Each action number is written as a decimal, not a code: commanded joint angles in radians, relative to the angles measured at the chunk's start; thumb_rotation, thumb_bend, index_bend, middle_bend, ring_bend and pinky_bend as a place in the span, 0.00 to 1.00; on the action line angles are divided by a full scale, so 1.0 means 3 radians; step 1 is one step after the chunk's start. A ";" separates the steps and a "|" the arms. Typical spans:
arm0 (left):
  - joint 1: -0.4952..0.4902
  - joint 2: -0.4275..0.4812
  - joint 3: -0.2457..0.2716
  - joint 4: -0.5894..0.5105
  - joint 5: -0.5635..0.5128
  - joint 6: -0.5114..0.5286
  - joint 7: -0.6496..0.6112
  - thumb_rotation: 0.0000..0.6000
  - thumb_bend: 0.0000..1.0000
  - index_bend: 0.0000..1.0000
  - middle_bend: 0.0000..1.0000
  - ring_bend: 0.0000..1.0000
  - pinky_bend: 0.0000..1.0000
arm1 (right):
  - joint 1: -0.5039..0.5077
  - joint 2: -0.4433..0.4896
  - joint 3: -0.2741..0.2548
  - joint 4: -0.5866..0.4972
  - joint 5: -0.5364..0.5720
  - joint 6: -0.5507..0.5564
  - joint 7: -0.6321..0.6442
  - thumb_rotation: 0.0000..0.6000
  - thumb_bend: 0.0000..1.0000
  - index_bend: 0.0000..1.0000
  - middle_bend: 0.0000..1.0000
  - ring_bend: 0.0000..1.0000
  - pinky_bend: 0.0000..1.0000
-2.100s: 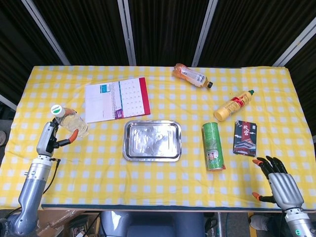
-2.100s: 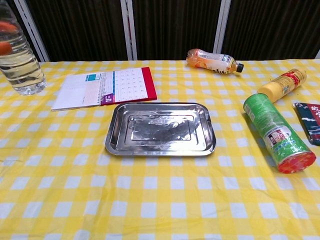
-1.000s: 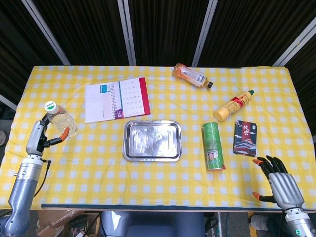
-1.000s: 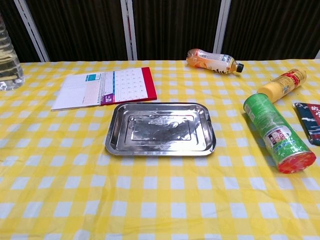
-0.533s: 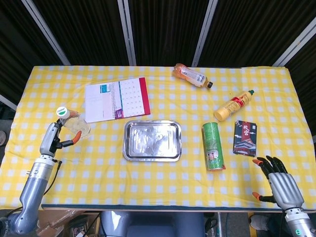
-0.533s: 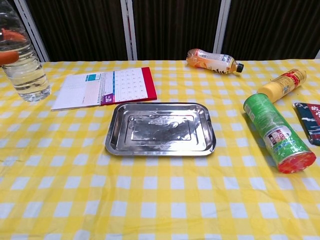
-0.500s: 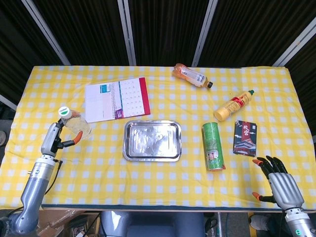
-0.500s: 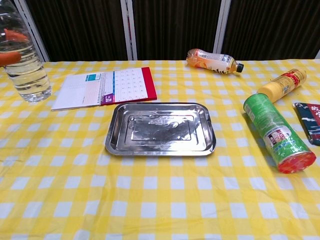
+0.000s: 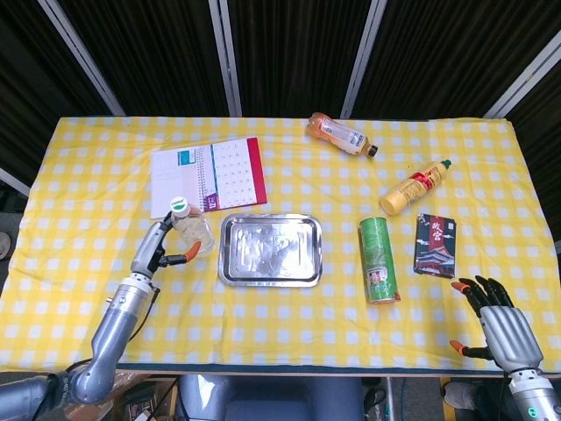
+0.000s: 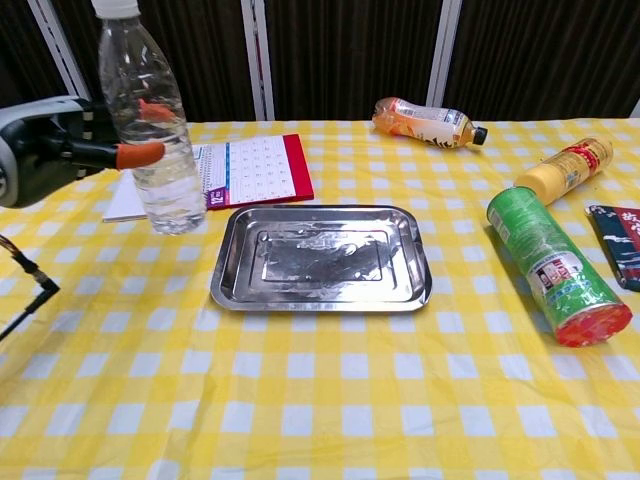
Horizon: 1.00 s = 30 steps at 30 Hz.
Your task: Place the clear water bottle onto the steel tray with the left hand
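My left hand [image 9: 160,246] [image 10: 62,140] grips the clear water bottle [image 9: 191,230] [image 10: 155,140] around its middle and holds it upright above the cloth, just left of the steel tray [image 9: 270,250] [image 10: 321,257]. The bottle has a white cap and some water in its lower part. The tray lies flat with nothing on it. My right hand [image 9: 498,326] hangs at the table's near right corner, fingers spread, holding nothing.
A calendar notebook [image 9: 209,175] [image 10: 212,173] lies behind the bottle. To the right of the tray lies a green canister [image 9: 378,260] [image 10: 553,265], then a dark packet [image 9: 436,245], a yellow bottle [image 9: 415,187] and an orange drink bottle [image 9: 341,133].
My left hand has carried the bottle to the right, from near the table's left edge to just beside the tray. The right hand has stayed put.
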 commanded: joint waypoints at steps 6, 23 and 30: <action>-0.0319 -0.0539 -0.0071 0.0396 -0.0149 -0.0230 0.0056 1.00 0.68 0.56 0.21 0.00 0.00 | 0.0002 0.0017 0.0010 0.0040 0.0017 -0.0008 0.0075 1.00 0.16 0.19 0.15 0.04 0.02; -0.0619 -0.1178 -0.0121 0.0948 -0.0031 -0.0269 0.0198 1.00 0.68 0.56 0.21 0.00 0.00 | 0.0018 0.0024 0.0020 0.0095 0.0067 -0.0063 0.0174 1.00 0.16 0.19 0.15 0.04 0.02; -0.0664 -0.1295 -0.0121 0.1098 -0.0020 -0.0231 0.0307 1.00 0.68 0.57 0.21 0.00 0.00 | 0.0022 0.0029 0.0011 0.0100 0.0059 -0.0081 0.0198 1.00 0.16 0.19 0.15 0.04 0.02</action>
